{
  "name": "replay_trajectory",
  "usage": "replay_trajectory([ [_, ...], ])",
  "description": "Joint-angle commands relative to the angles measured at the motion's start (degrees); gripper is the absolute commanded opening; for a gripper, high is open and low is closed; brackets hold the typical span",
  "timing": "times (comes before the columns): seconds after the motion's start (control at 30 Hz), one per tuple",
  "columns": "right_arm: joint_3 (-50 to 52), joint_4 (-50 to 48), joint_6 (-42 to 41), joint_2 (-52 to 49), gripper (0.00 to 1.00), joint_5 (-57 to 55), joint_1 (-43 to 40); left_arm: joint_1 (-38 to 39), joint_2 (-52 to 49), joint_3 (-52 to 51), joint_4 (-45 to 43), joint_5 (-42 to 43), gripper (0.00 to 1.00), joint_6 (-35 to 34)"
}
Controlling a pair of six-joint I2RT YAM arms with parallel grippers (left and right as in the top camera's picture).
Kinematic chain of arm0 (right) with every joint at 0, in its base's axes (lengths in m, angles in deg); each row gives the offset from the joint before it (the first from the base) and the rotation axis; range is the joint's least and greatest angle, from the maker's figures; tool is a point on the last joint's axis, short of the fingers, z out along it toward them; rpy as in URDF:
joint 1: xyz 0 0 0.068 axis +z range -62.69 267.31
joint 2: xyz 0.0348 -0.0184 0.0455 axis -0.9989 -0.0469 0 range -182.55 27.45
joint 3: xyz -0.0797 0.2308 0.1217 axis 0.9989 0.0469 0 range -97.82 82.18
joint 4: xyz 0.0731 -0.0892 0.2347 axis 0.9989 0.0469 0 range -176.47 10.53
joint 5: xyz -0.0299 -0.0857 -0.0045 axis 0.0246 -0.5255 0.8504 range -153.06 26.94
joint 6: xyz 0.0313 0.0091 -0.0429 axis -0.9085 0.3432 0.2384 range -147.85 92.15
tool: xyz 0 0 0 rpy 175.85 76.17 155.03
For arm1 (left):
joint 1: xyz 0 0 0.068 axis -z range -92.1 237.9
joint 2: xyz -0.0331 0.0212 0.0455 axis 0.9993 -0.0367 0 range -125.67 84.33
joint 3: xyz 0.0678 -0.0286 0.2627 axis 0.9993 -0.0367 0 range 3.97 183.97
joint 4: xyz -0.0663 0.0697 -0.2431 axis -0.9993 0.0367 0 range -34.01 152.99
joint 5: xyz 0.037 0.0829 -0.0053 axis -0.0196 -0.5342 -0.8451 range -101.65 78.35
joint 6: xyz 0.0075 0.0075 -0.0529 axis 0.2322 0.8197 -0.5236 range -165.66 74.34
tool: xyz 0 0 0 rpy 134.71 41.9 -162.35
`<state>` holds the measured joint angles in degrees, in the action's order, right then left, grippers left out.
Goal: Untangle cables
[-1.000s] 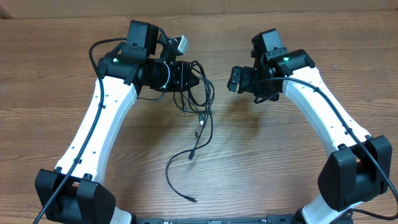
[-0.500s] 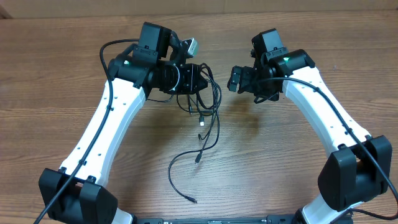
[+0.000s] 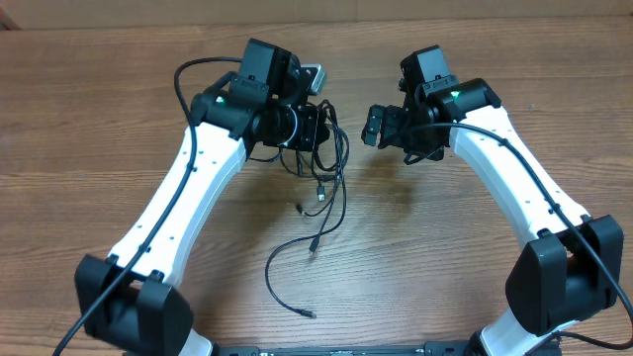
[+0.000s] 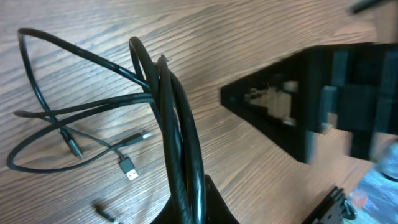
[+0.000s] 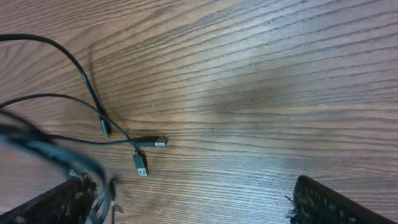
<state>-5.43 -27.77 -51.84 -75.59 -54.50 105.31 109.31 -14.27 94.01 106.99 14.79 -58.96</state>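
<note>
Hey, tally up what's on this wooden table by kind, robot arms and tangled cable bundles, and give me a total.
Robot arms: 2
Tangled cable bundle: 1
Total: 3

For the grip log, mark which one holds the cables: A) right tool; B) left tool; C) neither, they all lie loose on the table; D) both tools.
B: the left tool is shut on the cables, while the right tool stands open, apart from them.
</note>
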Motion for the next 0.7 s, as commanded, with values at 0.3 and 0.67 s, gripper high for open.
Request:
replay_trajectory([
  [0.3,0.55,-0.13,-0.2,0.04,1.0,-0.39,-0.11,0.37,-2.93,0.02,-1.81,-0.44,0.04,1.51],
  [0.67,0.55,-0.13,-0.2,0.04,1.0,-0.39,-0.11,0.37,-2.95,0.02,-2.47,1.9,0.04,1.53],
])
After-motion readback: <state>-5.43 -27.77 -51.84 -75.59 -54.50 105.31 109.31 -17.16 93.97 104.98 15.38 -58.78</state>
